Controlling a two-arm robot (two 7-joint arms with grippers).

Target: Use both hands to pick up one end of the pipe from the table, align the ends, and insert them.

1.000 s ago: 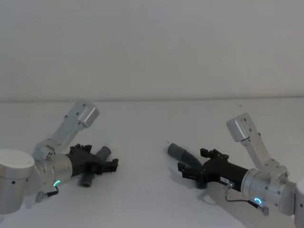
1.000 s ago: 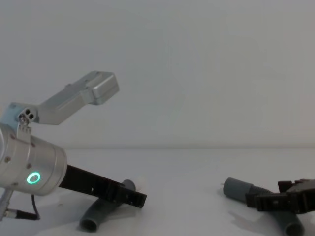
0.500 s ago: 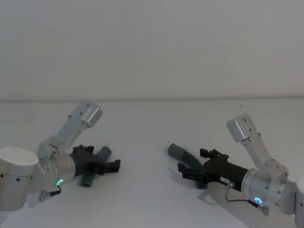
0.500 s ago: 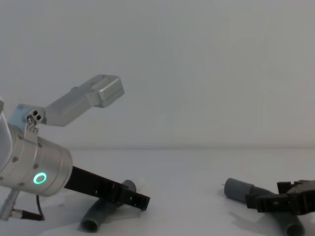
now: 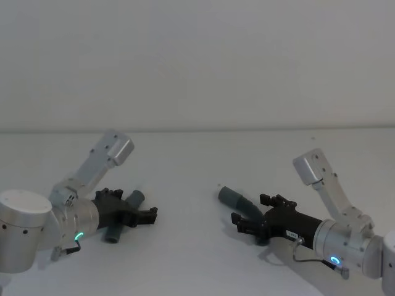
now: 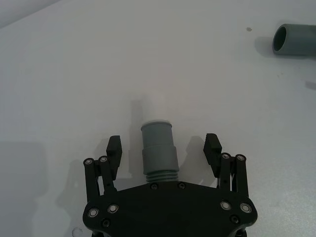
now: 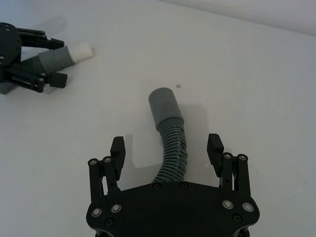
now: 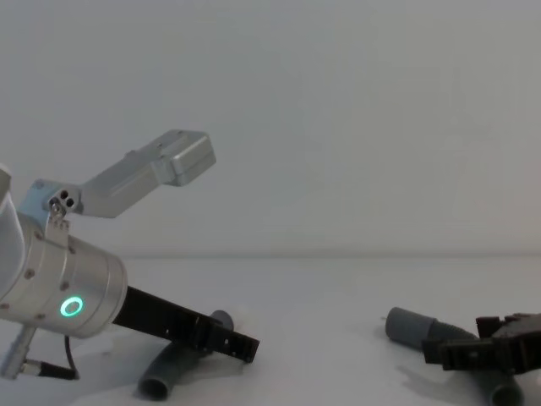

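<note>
Shorter pipe [image 5: 136,198], longer pipe [image 5: 237,199], long axes converging inward

Robotics lab or test cell, by the look of it: plain matte white table [image 5: 197,166] up front, plain pale grey wall [image 5: 197,61] at 12 o'clock. Silver-grey left arm [image 5: 92,165] at 8 o'clock, right arm [image 5: 327,185] at 4 o'clock, each w/ a glowing ring, green on the left, blue on the right.

Four cameras, one table

Your head camera looks down on the table [image 5: 197,259] from above; your chest camera looks low across it. Each wrist camera sits close behind its own jaws, and the right wrist view also catches the left gripper [image 7: 60,61] farther off
</note>
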